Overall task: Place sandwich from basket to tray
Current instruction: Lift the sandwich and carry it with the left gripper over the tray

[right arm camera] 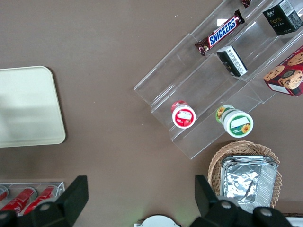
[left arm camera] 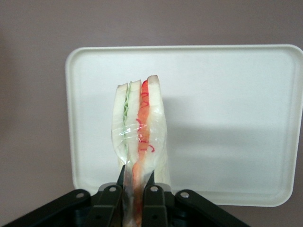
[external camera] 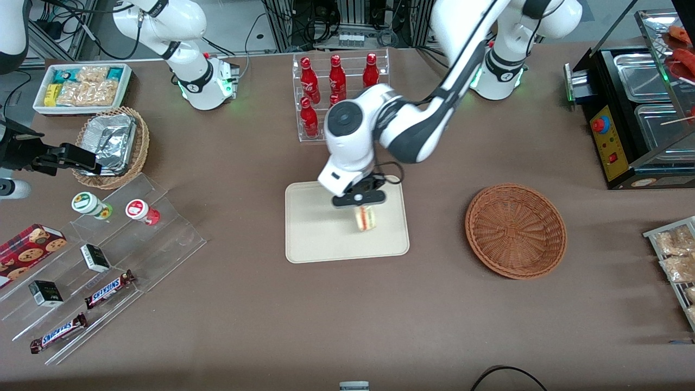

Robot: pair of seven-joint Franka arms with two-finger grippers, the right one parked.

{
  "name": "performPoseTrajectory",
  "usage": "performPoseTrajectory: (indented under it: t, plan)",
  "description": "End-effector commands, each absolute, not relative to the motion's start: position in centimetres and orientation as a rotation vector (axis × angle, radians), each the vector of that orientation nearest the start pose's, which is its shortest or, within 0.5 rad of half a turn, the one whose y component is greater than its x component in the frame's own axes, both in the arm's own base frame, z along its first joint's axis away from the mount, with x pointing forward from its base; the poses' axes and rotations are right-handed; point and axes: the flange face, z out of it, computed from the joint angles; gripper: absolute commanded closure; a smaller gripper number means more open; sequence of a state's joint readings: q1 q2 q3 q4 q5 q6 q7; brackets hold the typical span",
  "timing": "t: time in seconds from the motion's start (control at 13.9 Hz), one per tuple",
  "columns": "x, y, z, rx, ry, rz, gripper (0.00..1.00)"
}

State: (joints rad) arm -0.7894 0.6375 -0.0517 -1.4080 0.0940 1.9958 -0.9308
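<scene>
One end effector clamps the sandwich above the tray, inside its rim, bare surface around.

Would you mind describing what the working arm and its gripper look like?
The left arm has glossy white rounded shells with dark grey joint bands and a dark round cap. A thin black cable loops near the wrist. Its gripper is black, with two narrow black fingers.

Black gripper pinches the pale sandwich with red and green filling over a cream tray; reddish-brown woven basket nearby.
</scene>
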Motion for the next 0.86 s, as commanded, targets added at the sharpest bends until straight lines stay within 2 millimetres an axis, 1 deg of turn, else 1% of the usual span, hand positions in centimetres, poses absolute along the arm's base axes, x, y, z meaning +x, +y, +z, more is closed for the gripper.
performPoseTrajectory:
  t: [0.0, 0.14, 0.22, 0.29, 0.79]
  plan:
    - [49.2, -54.4, 30.3, -3.076, -0.081, -0.060, 1.00]
    - [49.0, -54.8, 28.1, -3.073, -0.070, -0.052, 1.00]
    - [48.3, -55.5, 27.1, -3.073, -0.042, -0.056, 1.00]
    - [48.1, -55.8, 26.5, -3.074, -0.034, -0.057, 1.00]
    - [47.6, -55.8, 24.6, -3.058, 0.009, -0.032, 1.00]
